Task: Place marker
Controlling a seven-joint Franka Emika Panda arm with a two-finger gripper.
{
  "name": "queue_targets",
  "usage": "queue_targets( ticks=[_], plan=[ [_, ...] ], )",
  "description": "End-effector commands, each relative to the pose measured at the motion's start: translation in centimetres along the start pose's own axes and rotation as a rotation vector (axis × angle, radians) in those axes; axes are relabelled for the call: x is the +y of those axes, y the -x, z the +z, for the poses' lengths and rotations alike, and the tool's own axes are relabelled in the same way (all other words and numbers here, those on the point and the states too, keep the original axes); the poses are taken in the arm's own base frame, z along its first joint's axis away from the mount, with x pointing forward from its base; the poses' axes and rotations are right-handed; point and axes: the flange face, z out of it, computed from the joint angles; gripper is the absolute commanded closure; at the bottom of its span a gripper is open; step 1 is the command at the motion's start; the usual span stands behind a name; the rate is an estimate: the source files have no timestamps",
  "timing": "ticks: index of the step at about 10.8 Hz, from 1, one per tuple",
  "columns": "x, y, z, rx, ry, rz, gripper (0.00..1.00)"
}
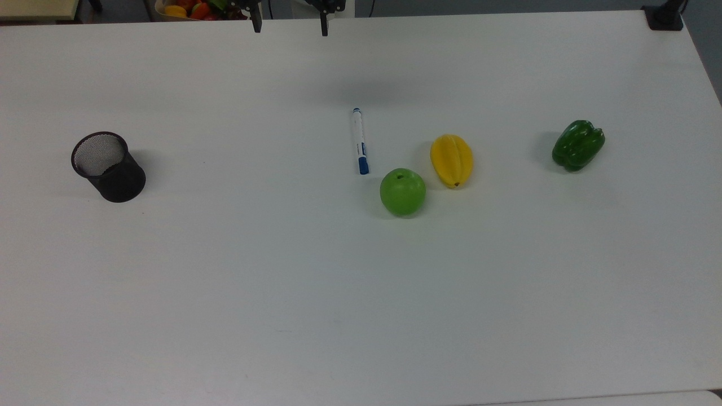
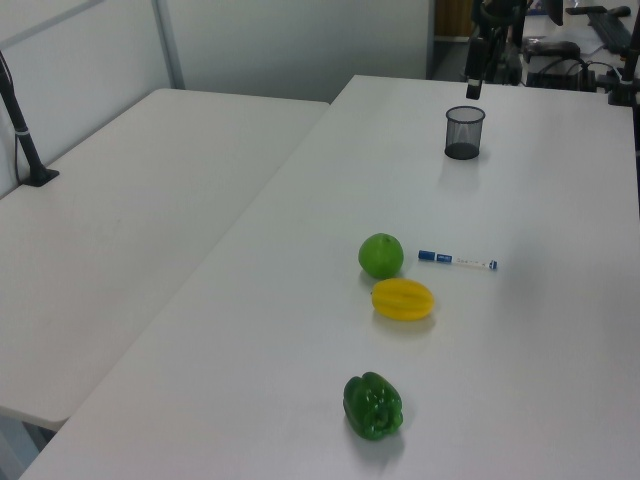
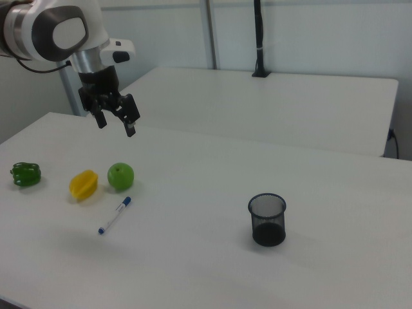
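The white table [image 1: 225,293] runs wide and mostly bare: in the top view the whole near half is open surface, and a broad empty stretch separates the black mesh cup [image 1: 108,166], standing alone toward the top view's left, from the cluster of things right of the middle. The marker [image 1: 359,141] lies flat on the tabletop near the centre, its blue cap pointing toward the near edge in the top view, close to the green apple [image 1: 403,192] but not touching it; the yellow starfruit [image 1: 451,160] lies just beside the apple, and the green bell pepper [image 1: 578,145] sits well apart toward the top view's right, still clear of the table's edge. The gripper [image 3: 116,122] hangs in the air above the table with nothing in it, its two fingers spread apart, over the far side of the surface in the top view, where only the dark fingertips [image 1: 256,25] poke in at the upper border. The right view shows the arm [image 3: 55,32] itself, white and rounded, reaching in from the right view's upper left, with a second white table [image 3: 270,109] behind and a dark post [image 3: 258,38] clamped at its far side. The left view shows that same neighbouring table [image 2: 130,230] butted alongside, with a pale wall behind it, and a bowl of coloured fruit [image 1: 194,9] peeks past the table's far edge in the top view.
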Motion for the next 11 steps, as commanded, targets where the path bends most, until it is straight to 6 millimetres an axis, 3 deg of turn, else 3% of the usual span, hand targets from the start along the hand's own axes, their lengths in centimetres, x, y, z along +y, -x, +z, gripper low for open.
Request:
queue_targets(
  ticks=[1, 11],
  plan=[
    [-0.18, 0.19, -0.58, -0.018, 0.010, -0.023, 0.00],
    [-0.25, 0.52, -0.76, -0.021, -0.001, -0.053, 0.00]
  ],
)
